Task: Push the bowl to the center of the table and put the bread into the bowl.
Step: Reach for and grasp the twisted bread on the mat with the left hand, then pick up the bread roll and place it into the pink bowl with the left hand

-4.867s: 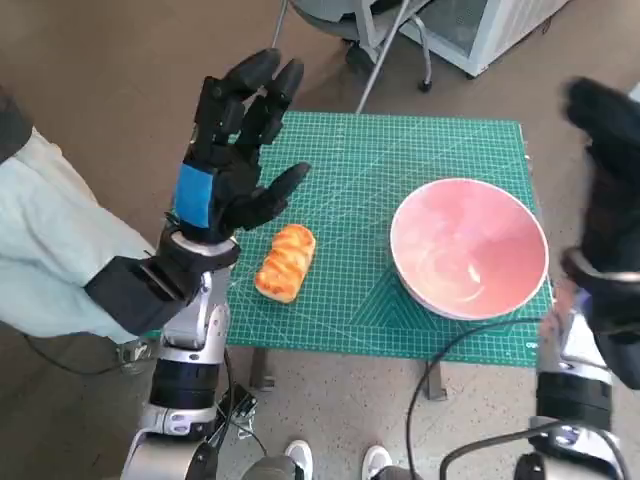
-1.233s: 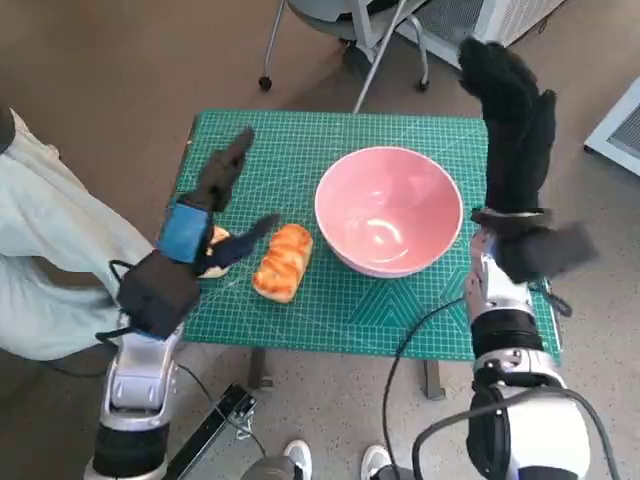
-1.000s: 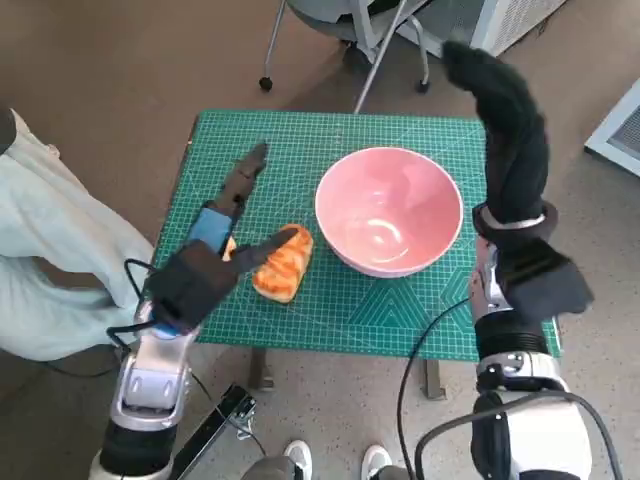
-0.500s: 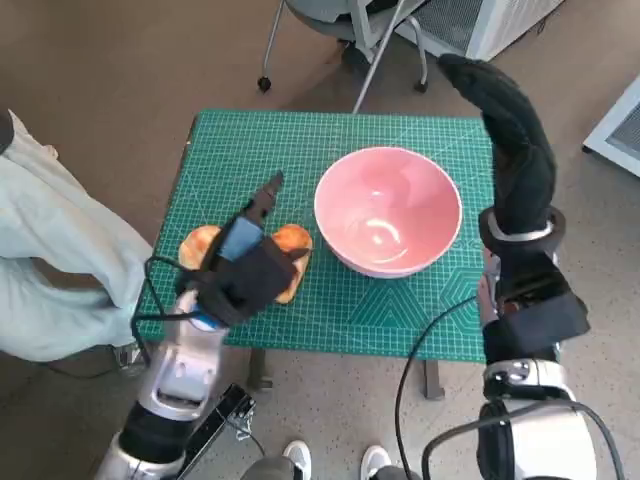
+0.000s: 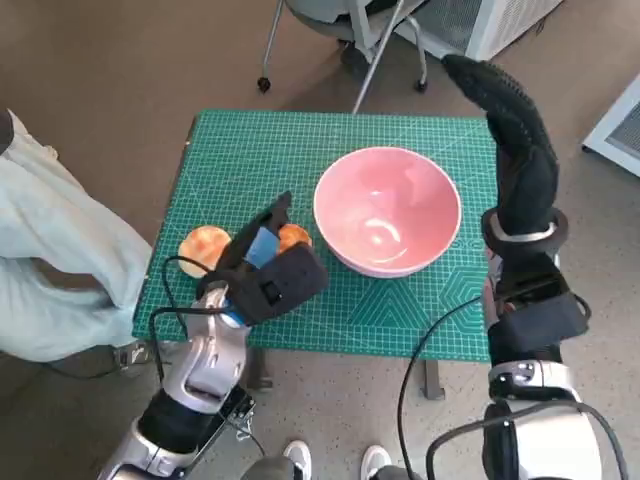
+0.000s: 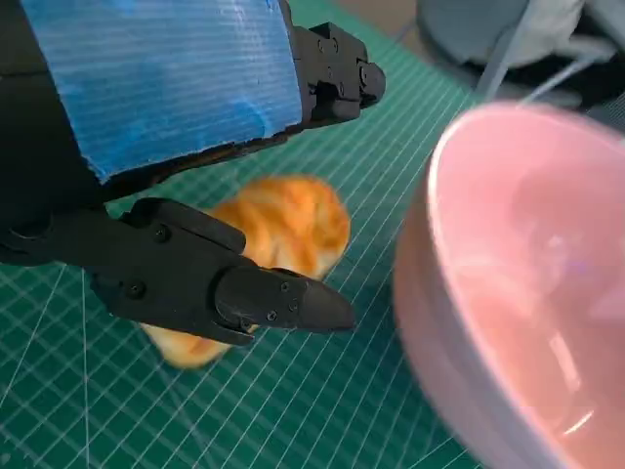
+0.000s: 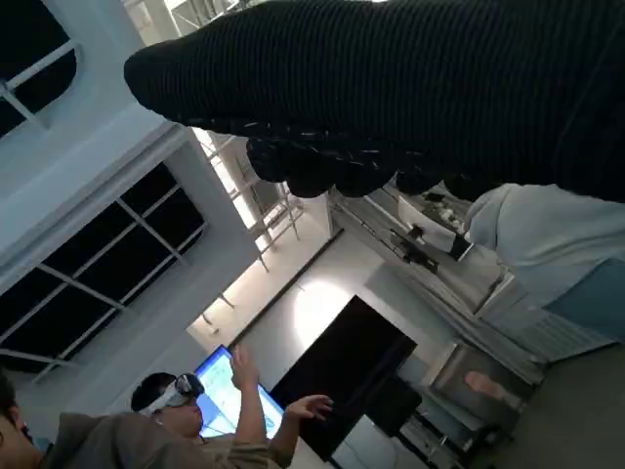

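The pink bowl [image 5: 387, 208] stands near the middle of the green mat [image 5: 300, 150]; its rim and inside fill one side of the left wrist view [image 6: 532, 283]. The golden bread [image 6: 283, 230] lies on the mat beside the bowl, mostly hidden in the head view, where only a bit of it [image 5: 293, 236] shows. My left hand [image 5: 268, 272] hangs over the bread with its fingers [image 6: 283, 298] spread, holding nothing. My right hand [image 5: 508, 120] is raised high past the bowl's far right side, fingers stretched out and empty.
A round orange-brown thing [image 5: 204, 244] lies on the mat at the left edge. A person's pale trouser leg [image 5: 50, 250] is close to the table's left side. A chair base [image 5: 360, 40] stands beyond the far edge. A person with a headset [image 7: 176, 415] shows in the right wrist view.
My left hand has come down and toward the bowl until it covers the bread. The right hand stays raised, shifted slightly. The bowl was pushed from the right edge to the middle earlier.
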